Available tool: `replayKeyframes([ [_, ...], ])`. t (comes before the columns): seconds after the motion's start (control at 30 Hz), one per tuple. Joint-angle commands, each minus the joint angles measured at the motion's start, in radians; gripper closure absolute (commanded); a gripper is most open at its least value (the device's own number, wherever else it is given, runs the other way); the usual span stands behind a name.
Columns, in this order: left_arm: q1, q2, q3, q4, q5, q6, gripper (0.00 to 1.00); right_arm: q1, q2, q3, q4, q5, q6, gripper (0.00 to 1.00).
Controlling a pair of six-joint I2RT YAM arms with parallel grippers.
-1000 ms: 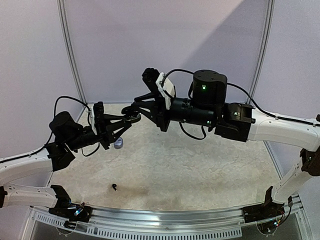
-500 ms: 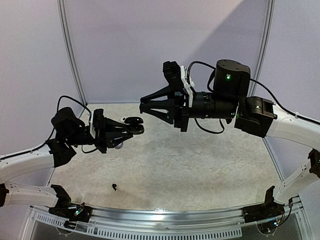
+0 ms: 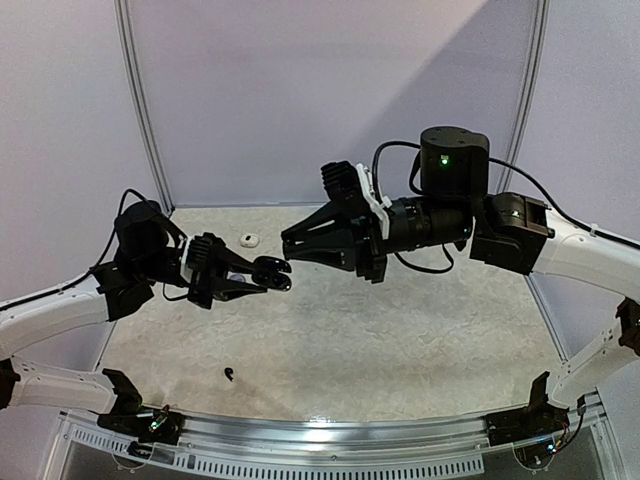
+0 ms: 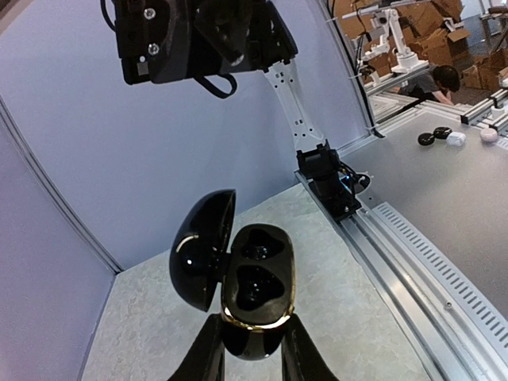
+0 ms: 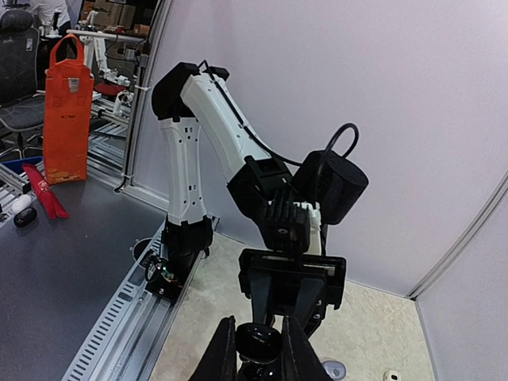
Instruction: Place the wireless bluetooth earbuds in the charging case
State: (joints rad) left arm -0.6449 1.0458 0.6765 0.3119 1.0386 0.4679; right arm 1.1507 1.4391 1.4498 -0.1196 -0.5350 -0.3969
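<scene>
left gripper (image 3: 252, 276), left-centre of the overhead view, has its fingers (image 4: 205, 359) clamped on the base of the charging case (image 4: 257, 287). case is held up off the counter (image 3: 400, 340), lid swung open to the left, both wells facing the other arm. reads to me as a presented target for an in-air insert
wells look dark and glossy, can't tell if a bud already sits in either
black earbud (image 3: 229, 375) lies loose on the counter at lower left, well apart from the case. small white earbud (image 3: 249, 239) sits near the back wall, just behind the left gripper
right gripper (image 3: 289, 241) hangs just above and right of the case mouth, tips aimed at it. its fingers (image 5: 225, 355) are narrow, almost together. can't tell whether a bud is pinched there; the dark round shape in the gap on its wrist view may just be the case beyond
if it does carry one, the next move needs fine alignment into a well. the grip is only at the case's base, so a push could tip it
writing: none readable on case or buds. orange bag (image 5: 67, 119) at upper left of the right wrist view has print too small to read
</scene>
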Motion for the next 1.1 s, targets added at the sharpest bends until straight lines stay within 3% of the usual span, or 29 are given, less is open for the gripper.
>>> replayKeyframes([
  [0.0,0.005,0.021,0.028,0.006,0.047,-0.138,1.00,-0.003,0.014,0.020,0.013,-0.046,-0.009,1.00],
  [0.13,-0.001,0.015,0.002,0.086,-0.027,-0.355,1.00,-0.005,0.019,-0.016,0.105,0.065,0.039,1.00],
  [0.23,-0.018,-0.022,-0.026,0.086,-0.254,-0.397,1.00,-0.004,0.014,-0.026,0.170,0.272,0.144,1.00],
  [0.43,-0.071,-0.081,-0.087,0.113,-0.650,-0.262,1.00,-0.004,0.056,0.063,0.082,0.600,0.376,1.00],
  [0.6,-0.131,-0.082,-0.134,0.207,-0.838,-0.153,1.00,0.003,0.122,0.083,0.064,0.771,0.574,1.00],
  [0.8,-0.154,-0.078,-0.174,0.272,-0.941,-0.056,1.00,0.008,0.168,0.118,-0.038,1.025,0.770,1.00],
  [0.97,-0.154,-0.092,-0.218,0.349,-0.901,0.021,1.00,-0.004,0.179,0.144,-0.372,1.236,0.956,1.00],
  [1.07,-0.147,-0.096,-0.239,0.384,-0.827,0.045,1.00,-0.033,0.187,0.142,-0.607,1.252,1.111,1.00],
])
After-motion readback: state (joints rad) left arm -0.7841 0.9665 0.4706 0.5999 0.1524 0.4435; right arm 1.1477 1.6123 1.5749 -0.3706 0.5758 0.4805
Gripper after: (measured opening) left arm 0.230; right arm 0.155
